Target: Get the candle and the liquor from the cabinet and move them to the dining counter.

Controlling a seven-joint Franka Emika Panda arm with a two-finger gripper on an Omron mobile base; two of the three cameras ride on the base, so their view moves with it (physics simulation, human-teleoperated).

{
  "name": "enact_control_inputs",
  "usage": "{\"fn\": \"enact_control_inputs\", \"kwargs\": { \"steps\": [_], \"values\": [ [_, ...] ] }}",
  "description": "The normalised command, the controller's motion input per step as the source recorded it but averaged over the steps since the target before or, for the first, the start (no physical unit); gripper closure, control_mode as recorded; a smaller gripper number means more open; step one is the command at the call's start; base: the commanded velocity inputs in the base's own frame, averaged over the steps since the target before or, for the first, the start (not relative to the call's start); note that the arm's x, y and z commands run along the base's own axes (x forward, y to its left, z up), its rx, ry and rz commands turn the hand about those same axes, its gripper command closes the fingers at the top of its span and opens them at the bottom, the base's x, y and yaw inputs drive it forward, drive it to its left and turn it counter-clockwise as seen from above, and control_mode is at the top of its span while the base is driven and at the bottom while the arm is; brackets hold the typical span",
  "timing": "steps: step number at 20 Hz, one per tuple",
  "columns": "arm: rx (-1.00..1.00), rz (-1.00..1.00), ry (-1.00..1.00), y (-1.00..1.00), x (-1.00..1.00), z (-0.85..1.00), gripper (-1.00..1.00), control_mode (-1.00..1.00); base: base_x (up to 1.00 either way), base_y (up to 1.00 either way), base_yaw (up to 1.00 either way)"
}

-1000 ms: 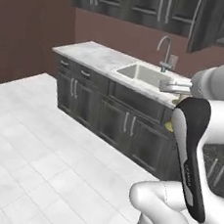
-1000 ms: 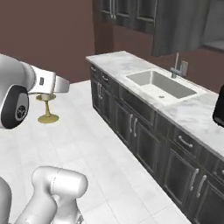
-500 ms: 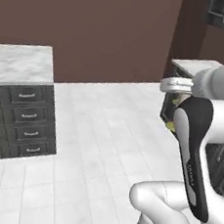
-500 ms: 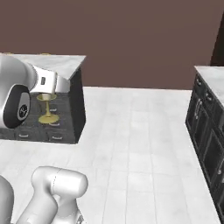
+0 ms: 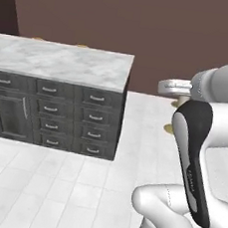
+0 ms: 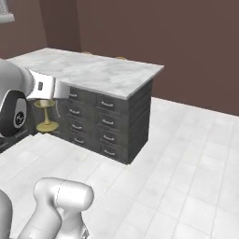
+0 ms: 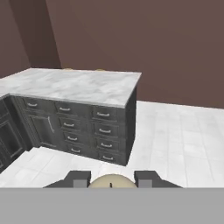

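Now facing a marble counter (image 7: 78,85) on dark drawers.
My gripper (image 7: 112,178) pinches the cream candle (image 7: 112,182); white tiled floor (image 7: 175,140), brown wall (image 7: 131,39).

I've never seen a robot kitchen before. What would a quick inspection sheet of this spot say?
Surface: marble-topped counter on dark drawers, standing ahead of the robot.
Job's things: candle on its gold stand, carried in the air, not yet over the counter.
Clutter: nothing seen.
Grippers: gripper closed on the candle, fingers either side of its cream top.
Cables: nothing seen.
Surroundings: white tiled floor, plain brown wall.
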Motion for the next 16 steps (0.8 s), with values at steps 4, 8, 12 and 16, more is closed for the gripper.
{"fn": "enact_control_inputs", "kwargs": {
  "steps": [4,8,12,16],
  "values": [
    [0.00,0.00,0.00,0.00,0.00,0.00,1.00,1.00,1.00,-0.98,0.15],
    [0.00,0.00,0.00,0.00,0.00,0.00,1.00,1.00,1.00,-1.00,0.06],
    [0.00,0.00,0.00,0.00,0.00,0.00,1.00,1.00,1.00,-1.00,0.04],
    [0.00,0.00,0.00,0.00,0.00,0.00,1.00,1.00,1.00,-1.00,0.05]
  ]
}}
